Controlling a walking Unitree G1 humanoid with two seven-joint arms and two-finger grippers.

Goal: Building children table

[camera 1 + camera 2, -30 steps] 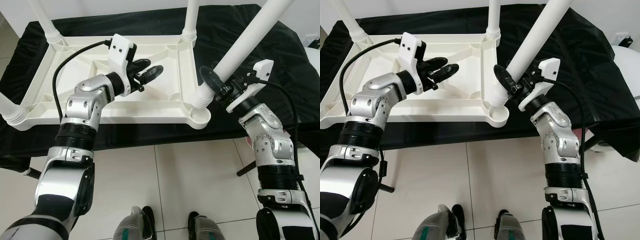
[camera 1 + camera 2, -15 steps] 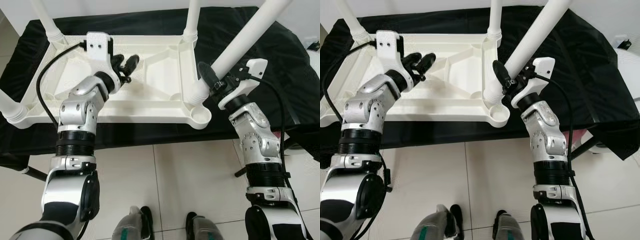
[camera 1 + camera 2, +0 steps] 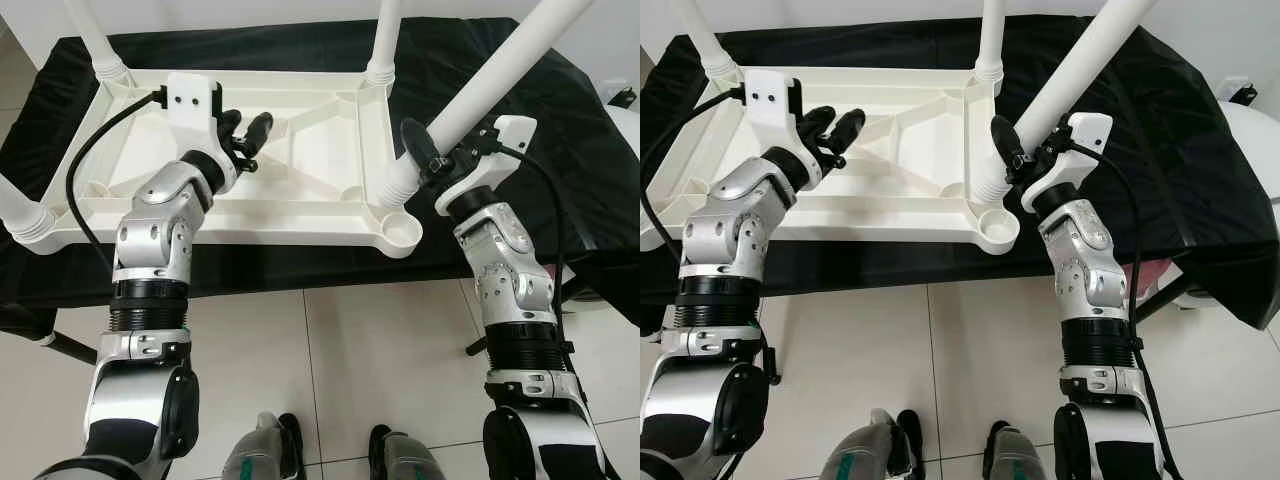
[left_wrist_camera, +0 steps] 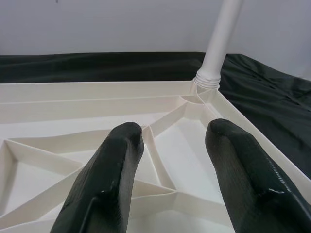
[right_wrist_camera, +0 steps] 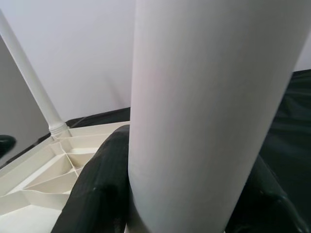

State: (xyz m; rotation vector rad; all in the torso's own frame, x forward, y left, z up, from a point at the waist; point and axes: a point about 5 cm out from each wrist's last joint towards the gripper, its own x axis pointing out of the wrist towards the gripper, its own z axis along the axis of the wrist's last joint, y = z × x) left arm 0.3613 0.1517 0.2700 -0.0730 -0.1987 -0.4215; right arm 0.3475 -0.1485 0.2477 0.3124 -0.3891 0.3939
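- Left eye view: a white plastic children's table top (image 3: 300, 190) lies upside down on a black cloth (image 3: 520, 110), its ribbed underside facing up (diagonal ribs run between the corners).
- White legs stand in the corner sockets: one at the far left (image 3: 95, 45), one at the far right (image 3: 383, 40), and one at the near left (image 3: 22, 215), cut off by the picture's edge.
- A fourth leg (image 3: 480, 95) leans at a slant over the near right corner, its ringed lower end just beside the open round socket (image 3: 402, 233) there; whether it sits in the socket cannot be told.
- The right gripper (image 3: 432, 158) is clamped around this slanting leg near its lower end, one black finger on each side; the right wrist view shows the fingers (image 5: 102, 179) pressed against the white tube.
- The left gripper (image 3: 245, 135) hovers over the ribbed underside towards the far left, fingers moderately spread and holding nothing; in the left wrist view its two fingers (image 4: 112, 174) stand apart above the ribs.
- No writing or label can be read anywhere.
- The cloth covers a low surface over pale floor tiles (image 3: 350, 350).
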